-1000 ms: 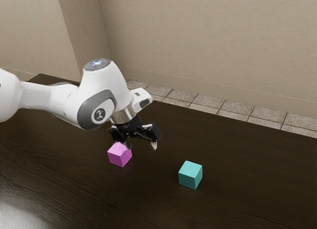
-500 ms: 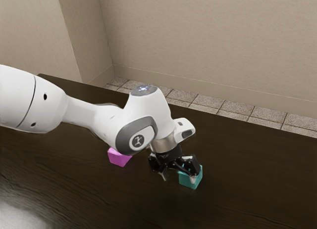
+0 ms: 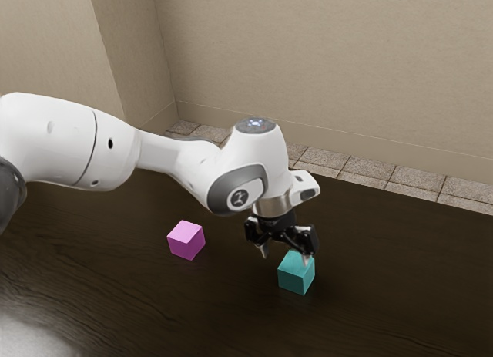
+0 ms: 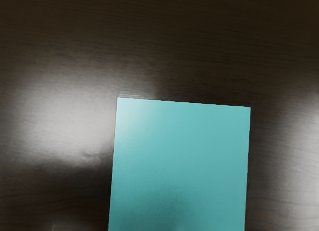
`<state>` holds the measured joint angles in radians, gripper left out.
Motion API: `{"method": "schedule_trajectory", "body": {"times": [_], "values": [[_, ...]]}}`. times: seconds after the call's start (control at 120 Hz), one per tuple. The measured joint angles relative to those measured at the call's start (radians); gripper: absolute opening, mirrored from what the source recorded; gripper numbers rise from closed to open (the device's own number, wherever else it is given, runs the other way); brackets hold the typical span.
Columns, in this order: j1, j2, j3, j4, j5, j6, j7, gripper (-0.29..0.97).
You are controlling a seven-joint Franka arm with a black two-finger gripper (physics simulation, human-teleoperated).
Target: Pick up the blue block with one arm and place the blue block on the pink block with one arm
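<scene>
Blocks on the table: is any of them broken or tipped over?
Nothing stands out. The blue block and the pink block both sit flat on the table, whole and apart. The open tool hangs just above the blue block.

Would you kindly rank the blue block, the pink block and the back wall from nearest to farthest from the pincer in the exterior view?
1. Blue block, directly under the pincer.
2. Pink block, on the exterior view's left.
3. Back wall, far behind both.
</scene>
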<state>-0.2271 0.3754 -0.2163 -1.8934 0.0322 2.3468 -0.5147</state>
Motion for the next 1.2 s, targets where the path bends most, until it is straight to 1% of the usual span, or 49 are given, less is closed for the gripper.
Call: {"method": "schedule_trajectory", "body": {"times": [0.3, 0.742, 1.2], "values": [[-0.005, 0.108, -0.001, 0.102, 0.0, 0.002, 0.017, 0.68], [-0.012, 0.135, 0.011, 0.122, 0.003, -0.042, 0.027, 0.68], [-0.018, 0.171, 0.012, 0.13, 0.006, -0.041, 0.016, 0.68]]}}
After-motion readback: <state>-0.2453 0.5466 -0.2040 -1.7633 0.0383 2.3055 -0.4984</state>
